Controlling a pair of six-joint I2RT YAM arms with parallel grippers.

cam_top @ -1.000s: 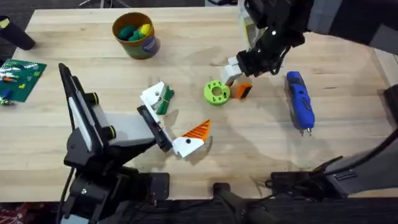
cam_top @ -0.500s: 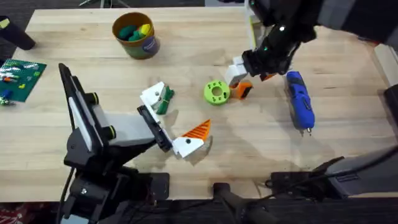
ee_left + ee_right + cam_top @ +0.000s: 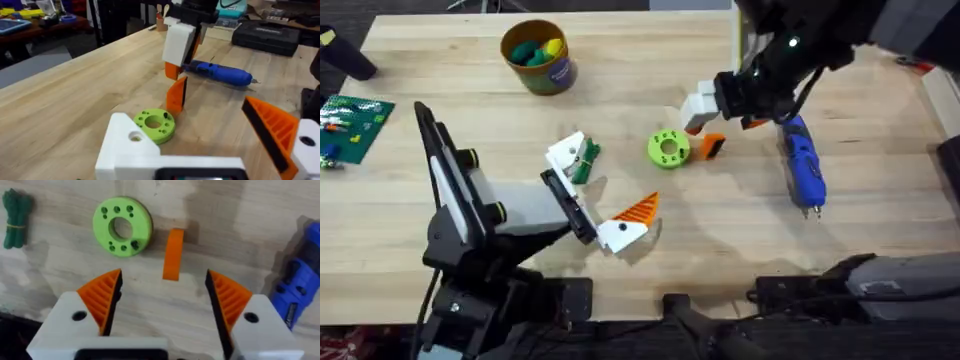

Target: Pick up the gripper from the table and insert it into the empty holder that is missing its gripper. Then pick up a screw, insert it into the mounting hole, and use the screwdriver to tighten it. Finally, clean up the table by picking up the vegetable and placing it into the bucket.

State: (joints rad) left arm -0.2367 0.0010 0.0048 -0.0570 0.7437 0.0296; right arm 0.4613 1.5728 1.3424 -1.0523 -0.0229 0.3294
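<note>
The gripper (image 3: pixel 710 147) (image 3: pixel 173 254) (image 3: pixel 176 95), a small orange block, stands on edge beside a lime-green disc (image 3: pixel 668 149) (image 3: pixel 122 226). My right gripper (image 3: pixel 725 113) (image 3: pixel 165 282) hovers open just above it, apart from it. My left gripper (image 3: pixel 595 195) (image 3: pixel 185 112) rests open on the table; one finger is the bare white holder (image 3: pixel 130 145) with a hole, the other carries an orange pad. The green vegetable (image 3: pixel 585 160) (image 3: pixel 15 217) lies by the holder finger. The blue screwdriver (image 3: pixel 802 170) (image 3: pixel 220 72) lies to the right. The bucket (image 3: pixel 538 55) stands far left. A dark screw stands in one of the disc's holes.
A green circuit board (image 3: pixel 355 120) lies at the table's left edge, with a black object (image 3: pixel 345 55) behind it. The bucket holds green and yellow items. Bare wood stretches along the front between the two arm bases.
My right gripper has drifted to the right, ending above the orange block. The block, disc, screwdriver and left arm have stayed put.
</note>
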